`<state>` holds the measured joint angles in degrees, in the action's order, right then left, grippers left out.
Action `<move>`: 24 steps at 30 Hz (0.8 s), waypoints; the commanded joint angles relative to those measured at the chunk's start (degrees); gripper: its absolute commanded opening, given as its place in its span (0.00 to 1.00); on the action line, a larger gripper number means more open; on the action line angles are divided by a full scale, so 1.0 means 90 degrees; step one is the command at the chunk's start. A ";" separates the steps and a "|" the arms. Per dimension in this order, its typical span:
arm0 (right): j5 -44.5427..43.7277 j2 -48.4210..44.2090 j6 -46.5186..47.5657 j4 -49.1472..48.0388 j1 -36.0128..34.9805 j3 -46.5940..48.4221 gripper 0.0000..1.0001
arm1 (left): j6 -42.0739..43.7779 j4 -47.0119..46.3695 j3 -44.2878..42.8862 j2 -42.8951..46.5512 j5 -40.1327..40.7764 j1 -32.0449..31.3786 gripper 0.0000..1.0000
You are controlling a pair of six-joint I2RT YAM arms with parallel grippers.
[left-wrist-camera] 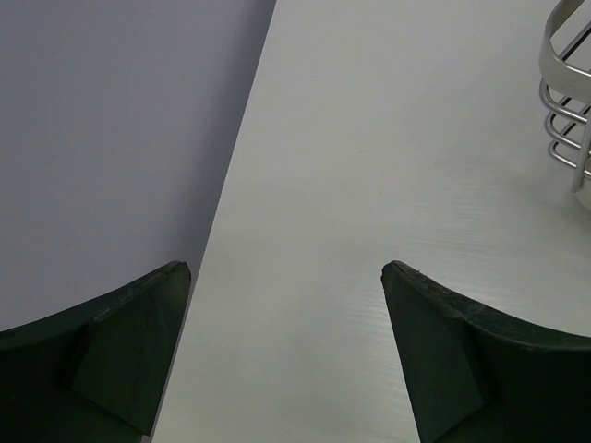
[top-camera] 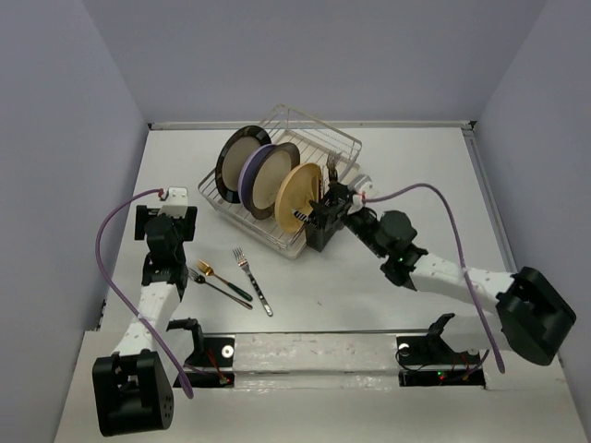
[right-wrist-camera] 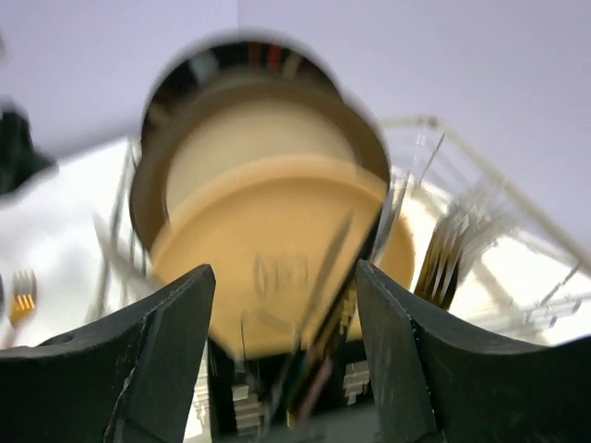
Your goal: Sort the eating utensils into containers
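Our right claw [right-wrist-camera: 284,269] hangs with jaws spread wide just above the black holder [top-camera: 323,236], gripping nothing, though the view is blurred. Utensils [right-wrist-camera: 451,263] stand in that holder against the dish rack [top-camera: 346,143]; three more forks [top-camera: 251,280] lie on the table [top-camera: 323,295].

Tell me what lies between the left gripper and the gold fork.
Nothing: in the top view, only bare table separates the left gripper from the gold fork.

We look down from high behind the arms and see the whole table [top-camera: 416,166]. Each wrist view peeks out between its own fingers [left-wrist-camera: 111,351]: the left low over the table, the right very close to the plates [right-wrist-camera: 268,240]. All share the rack [top-camera: 314,138].
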<state>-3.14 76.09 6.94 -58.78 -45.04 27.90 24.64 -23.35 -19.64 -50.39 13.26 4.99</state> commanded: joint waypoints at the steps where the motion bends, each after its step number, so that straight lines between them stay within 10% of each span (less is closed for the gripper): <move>1: -0.0538 -0.0935 -0.0934 0.4337 -0.0006 0.2277 0.68 | 0.0055 -0.0052 -0.0357 -0.0016 0.0021 0.0031 0.99; 11: -0.1439 0.0058 -0.1308 0.7767 -0.1957 0.4544 0.84 | 0.0055 0.1373 -0.0962 0.0081 0.0363 0.0031 0.99; 18: -0.0335 0.2333 -0.1757 0.8874 -0.2515 0.5893 0.51 | -0.0082 0.1677 -0.0962 0.0140 0.0188 0.0694 0.99; 24: -0.0617 0.4071 -0.1738 0.9499 -0.2574 0.6937 0.52 | -0.0111 0.1599 -0.0924 0.0267 -0.0222 0.0861 0.99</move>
<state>-7.84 108.66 -7.88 19.86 -67.99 84.20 23.90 -8.16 -26.20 -49.80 14.11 12.56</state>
